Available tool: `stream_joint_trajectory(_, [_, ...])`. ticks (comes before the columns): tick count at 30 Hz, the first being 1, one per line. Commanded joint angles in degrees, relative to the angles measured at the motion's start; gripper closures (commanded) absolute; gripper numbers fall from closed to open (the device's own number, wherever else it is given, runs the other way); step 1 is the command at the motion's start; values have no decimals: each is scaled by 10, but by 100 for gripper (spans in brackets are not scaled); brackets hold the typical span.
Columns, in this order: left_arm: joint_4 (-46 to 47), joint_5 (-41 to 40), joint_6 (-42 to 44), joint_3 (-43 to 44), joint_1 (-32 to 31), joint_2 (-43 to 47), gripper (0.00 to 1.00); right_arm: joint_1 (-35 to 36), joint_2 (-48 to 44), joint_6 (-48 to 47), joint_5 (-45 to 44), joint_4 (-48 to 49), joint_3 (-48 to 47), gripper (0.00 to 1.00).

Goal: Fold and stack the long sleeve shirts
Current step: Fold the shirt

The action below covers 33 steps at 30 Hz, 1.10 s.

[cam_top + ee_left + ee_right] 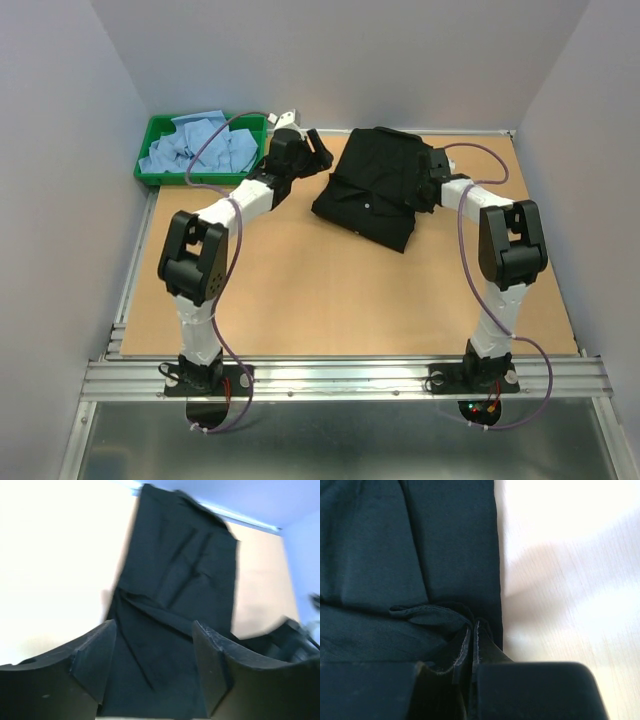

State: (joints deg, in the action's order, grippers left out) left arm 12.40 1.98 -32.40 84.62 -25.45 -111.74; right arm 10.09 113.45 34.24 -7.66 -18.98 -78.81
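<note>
While the black shirt point(375, 185) lay as a compact, partly folded bundle in the upper centre-right of the top view, resting on the tan surface point(330, 300), an arm was posed on either side of it.

The left arm point(235, 210) was seen rising from its base at the lower left and bent at an elbow at mid-left. Its forearm was stretched up and to the right. The left claw point(318, 150) was held just beside the shirt's upper left edge, and no contact with the cloth could be made out. In the left wrist view its fingers point(95, 655) were spread wide with nothing gripped between them. The shirt was seen beyond them, running toward the top of that frame.

The right arm point(510, 245) was seen rising from the lower right and folded at an elbow at mid-right. Its forearm was angled up and to the left onto the shirt's right edge. The right claw point(472, 630) was closed tight, and a small ridge of black cloth at that edge was pinched between its fingers, at the lower centre of the right wrist view. Bare surface was seen to the right of that edge.

Light blue shirts point(200, 145) were heaped, crumpled, in the green tray point(148, 152) at the upper left of the top view, near the left claw.
</note>
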Motion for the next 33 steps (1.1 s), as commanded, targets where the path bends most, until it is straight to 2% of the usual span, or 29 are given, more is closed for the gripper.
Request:
stream_joint_trajectory(1, [60, 36, 16, -92, -33, 72, 32, -4, 4, -5, -3, 18, -43, 98])
stream_joint_trajectory(8, [112, 58, -8, -181, -50, 81, 39, -5, 10, -3, -7, 19, -40, 98])
stream_joint_trajectory(17, [134, 58, -37, -167, -38, 14, 41, -5, 21, -3, -13, 19, -32, 98])
stream_joint_trajectory(25, [130, 55, -79, -222, -30, -3, 41, -7, 30, -1, -17, 20, -19, 98])
stream_joint_trajectory(33, [68, 43, -77, -193, -27, -13, 41, -8, 0, -22, -32, 20, -37, 87])
